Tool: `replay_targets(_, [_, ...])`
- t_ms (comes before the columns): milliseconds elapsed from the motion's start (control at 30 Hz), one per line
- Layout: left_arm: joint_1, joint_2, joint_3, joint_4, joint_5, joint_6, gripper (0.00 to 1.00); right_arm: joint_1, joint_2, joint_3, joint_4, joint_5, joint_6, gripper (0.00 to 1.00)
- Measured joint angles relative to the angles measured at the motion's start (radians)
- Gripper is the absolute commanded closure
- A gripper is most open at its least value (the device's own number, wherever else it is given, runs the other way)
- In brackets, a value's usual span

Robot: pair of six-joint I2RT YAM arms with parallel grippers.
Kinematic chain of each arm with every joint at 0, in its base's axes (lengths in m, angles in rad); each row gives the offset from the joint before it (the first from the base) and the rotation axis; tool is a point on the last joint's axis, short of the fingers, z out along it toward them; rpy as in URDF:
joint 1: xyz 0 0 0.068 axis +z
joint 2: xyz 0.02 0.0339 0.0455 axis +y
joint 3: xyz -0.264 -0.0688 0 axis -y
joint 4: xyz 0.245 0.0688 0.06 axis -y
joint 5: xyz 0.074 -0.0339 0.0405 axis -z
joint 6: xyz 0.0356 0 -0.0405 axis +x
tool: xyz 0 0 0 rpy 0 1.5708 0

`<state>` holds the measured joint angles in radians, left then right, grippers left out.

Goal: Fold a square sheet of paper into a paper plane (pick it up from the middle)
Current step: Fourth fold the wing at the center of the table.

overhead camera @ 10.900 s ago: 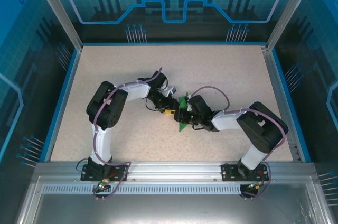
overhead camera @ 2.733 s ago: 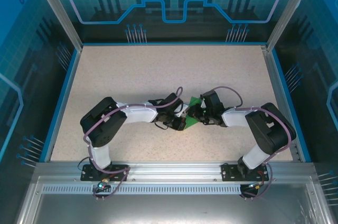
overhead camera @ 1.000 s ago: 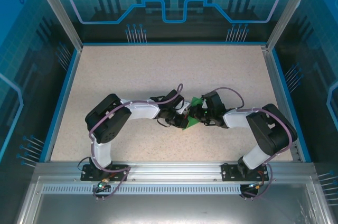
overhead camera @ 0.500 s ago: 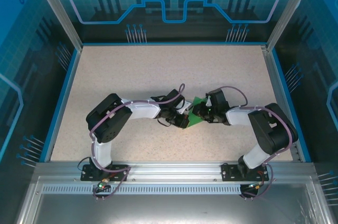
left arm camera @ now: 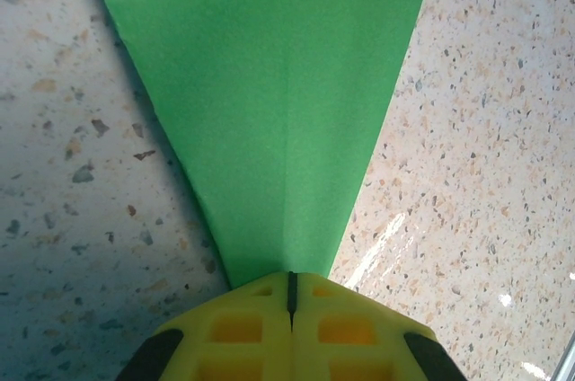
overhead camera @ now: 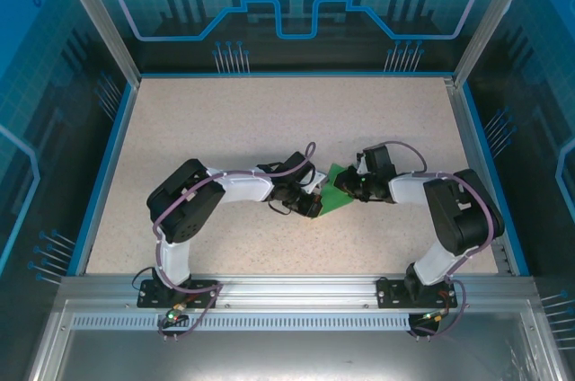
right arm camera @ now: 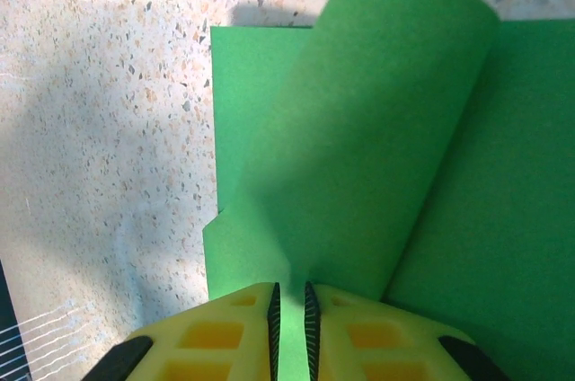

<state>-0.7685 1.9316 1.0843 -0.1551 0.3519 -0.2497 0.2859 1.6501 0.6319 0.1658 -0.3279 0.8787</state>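
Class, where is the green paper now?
Top view: the green paper sits at the middle of the table, pinched between the left gripper at its near-left tip and the right gripper on its right.

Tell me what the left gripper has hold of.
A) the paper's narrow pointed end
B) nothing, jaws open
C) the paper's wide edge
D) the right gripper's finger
A: in the left wrist view the left gripper is shut on the narrow end of the paper, which widens away from it.
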Motion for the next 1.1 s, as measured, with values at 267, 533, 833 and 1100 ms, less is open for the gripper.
replay_targets(267, [0.000, 0.003, 0.002, 0.008, -0.006, 0.017, 1.00, -0.034, 0.024, 0.029, -0.025, -0.040, -0.028, 0.82])
replay_targets(533, [0.000, 0.007, 0.008, 0.003, -0.006, 0.017, 1.00, -0.104, 0.040, 0.058, -0.047, -0.036, -0.061, 0.82])
replay_targets(833, [0.000, 0.011, 0.014, -0.003, -0.006, 0.018, 1.00, -0.154, 0.084, 0.116, -0.078, -0.046, -0.099, 0.85])
replay_targets(1100, [0.000, 0.012, 0.014, -0.002, -0.006, 0.021, 1.00, -0.182, 0.108, 0.172, -0.114, -0.016, -0.114, 0.87])
